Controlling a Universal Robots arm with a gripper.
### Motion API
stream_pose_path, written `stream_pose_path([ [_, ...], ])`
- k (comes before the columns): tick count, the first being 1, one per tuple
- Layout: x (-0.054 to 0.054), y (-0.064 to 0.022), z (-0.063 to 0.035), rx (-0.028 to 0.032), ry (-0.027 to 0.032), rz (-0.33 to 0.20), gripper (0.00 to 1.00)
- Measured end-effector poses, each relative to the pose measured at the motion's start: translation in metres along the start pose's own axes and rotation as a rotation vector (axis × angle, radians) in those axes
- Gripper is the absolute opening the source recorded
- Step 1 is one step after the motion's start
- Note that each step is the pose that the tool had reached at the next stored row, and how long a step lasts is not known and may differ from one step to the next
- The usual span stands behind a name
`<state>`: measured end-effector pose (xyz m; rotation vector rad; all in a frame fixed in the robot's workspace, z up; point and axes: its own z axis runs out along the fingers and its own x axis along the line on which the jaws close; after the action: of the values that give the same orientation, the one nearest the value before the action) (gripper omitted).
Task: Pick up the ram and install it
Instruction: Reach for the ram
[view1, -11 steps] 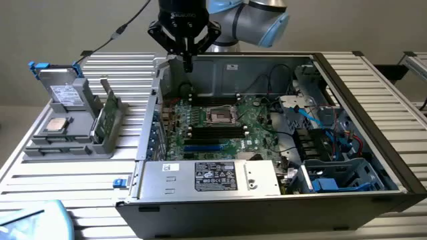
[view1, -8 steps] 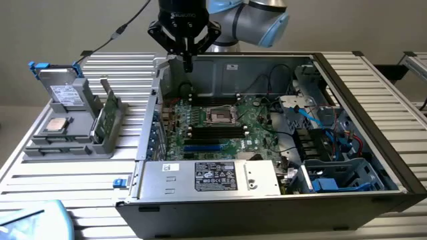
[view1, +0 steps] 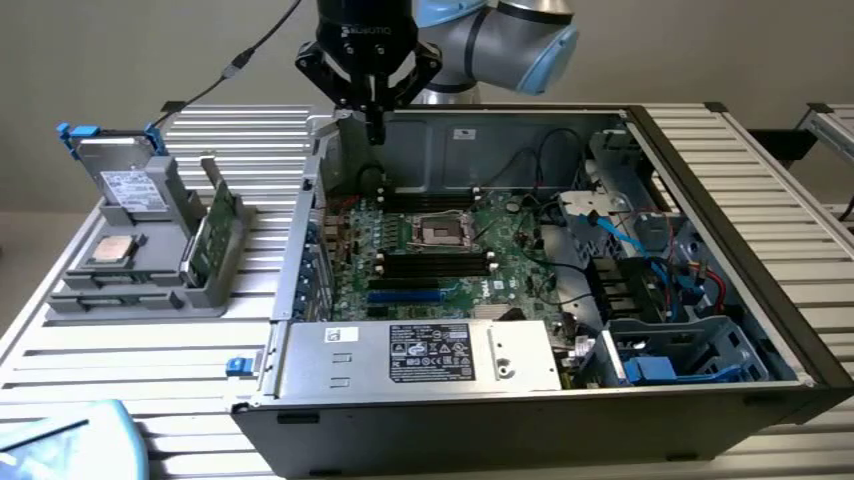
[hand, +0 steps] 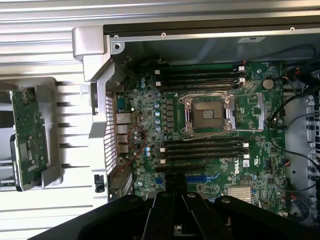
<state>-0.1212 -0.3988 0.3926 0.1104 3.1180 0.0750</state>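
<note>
Slatted metal table (view1: 134, 360); open computer case (view1: 534, 425); plain wall (view1: 107, 60) behind; pincer (view1: 378, 136) closed above motherboard (view1: 514, 235).

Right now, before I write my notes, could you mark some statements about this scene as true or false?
1. The computer case lies open, with the motherboard showing. True.
2. The green card stands in the grey tray beside the case. True.
3. The gripper hangs over that tray. False: it hangs over the open case, toward the exterior view's left side of the motherboard.
4. Its fingers stand wide open. False: they are shut.
5. A square silver chip lies flat in the tray. True.
</note>
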Motion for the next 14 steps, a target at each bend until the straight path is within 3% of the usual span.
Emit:
stream_pose_path([
  [3,0.007,-0.0005,-0.0003,0.0005,0.0038,0.000,0.11],
  [14,0.057,-0.0040,-0.0011,0.0014,0.0185,0.000,0.11],
])
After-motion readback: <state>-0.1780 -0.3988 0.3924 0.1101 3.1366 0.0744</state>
